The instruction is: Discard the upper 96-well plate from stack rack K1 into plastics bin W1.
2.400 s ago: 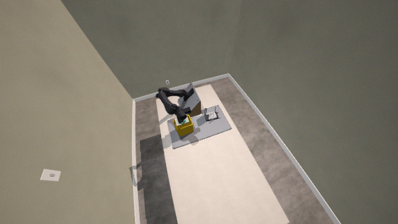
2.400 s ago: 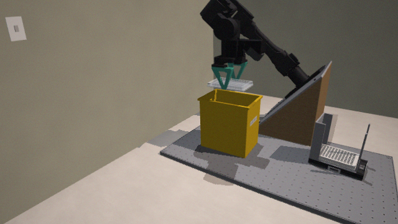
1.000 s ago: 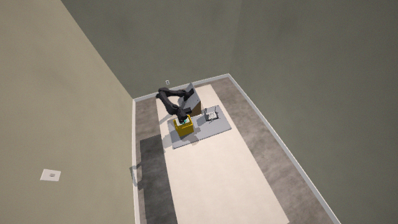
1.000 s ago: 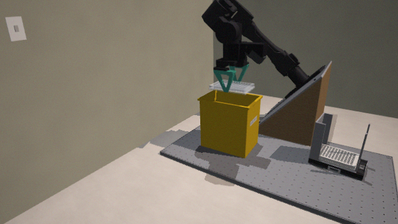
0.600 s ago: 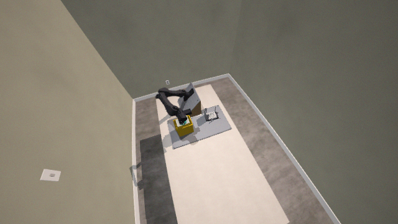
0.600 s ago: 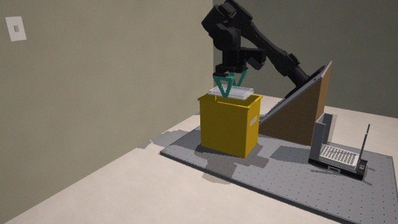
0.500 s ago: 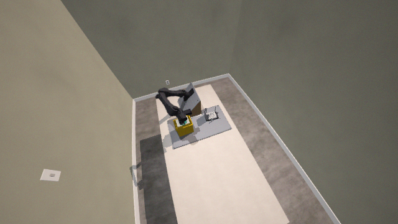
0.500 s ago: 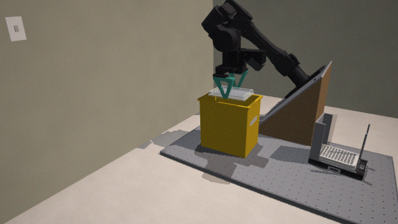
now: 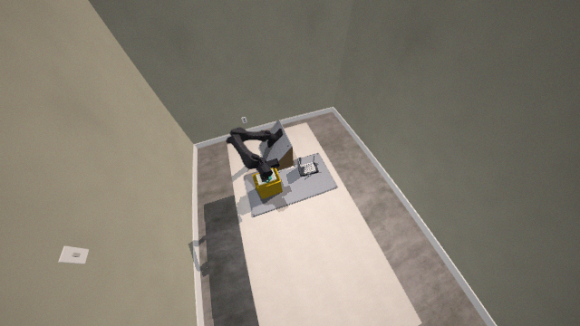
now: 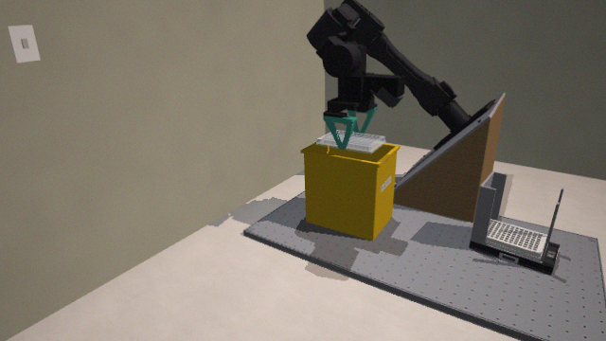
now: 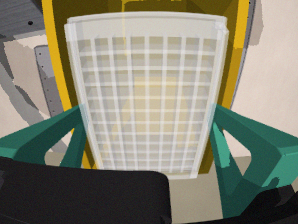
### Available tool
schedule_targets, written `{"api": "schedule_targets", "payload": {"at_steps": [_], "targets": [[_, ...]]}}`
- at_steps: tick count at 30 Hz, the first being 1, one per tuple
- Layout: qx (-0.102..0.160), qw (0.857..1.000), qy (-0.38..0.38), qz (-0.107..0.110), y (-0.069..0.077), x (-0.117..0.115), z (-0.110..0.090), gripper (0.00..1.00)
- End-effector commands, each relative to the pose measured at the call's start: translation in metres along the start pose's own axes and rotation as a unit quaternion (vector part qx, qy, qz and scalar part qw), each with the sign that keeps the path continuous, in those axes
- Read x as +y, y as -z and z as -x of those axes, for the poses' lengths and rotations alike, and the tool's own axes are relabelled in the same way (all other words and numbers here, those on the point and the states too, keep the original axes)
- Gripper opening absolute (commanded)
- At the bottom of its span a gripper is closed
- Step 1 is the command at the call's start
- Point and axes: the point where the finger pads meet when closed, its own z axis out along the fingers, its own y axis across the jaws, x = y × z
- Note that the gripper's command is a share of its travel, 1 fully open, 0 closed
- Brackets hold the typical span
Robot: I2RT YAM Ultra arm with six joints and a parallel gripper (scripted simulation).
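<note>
The 96-well plate point(image 11: 148, 90) looks like frosted, see-through plastic with a smooth grid. The bin point(image 10: 347, 189) is matt yellow plastic, no shine. The teal jaws look like smooth hard plastic, and the arm point(image 10: 412, 76) is matt black. The perforated breadboard point(image 10: 426, 270) reads as dull grey metal; the tabletop point(image 10: 189, 294) is flat, matt cream.
</note>
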Motion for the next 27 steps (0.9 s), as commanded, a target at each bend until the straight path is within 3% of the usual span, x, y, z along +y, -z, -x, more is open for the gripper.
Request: {"api": "schedule_targets", "payload": {"at_steps": [1, 17, 18, 27], "targets": [[0.0, 1.0, 0.0, -0.007, 0.0045, -0.0012, 0.0006, 0.0], [0.0, 1.0, 0.0, -0.007, 0.0045, -0.0005, 0.0002, 0.0], [0.0, 1.0, 0.0, -0.007, 0.0045, -0.0005, 0.0002, 1.0], [0.0, 1.0, 0.0, -0.007, 0.0045, -0.0005, 0.0002, 1.0]]}}
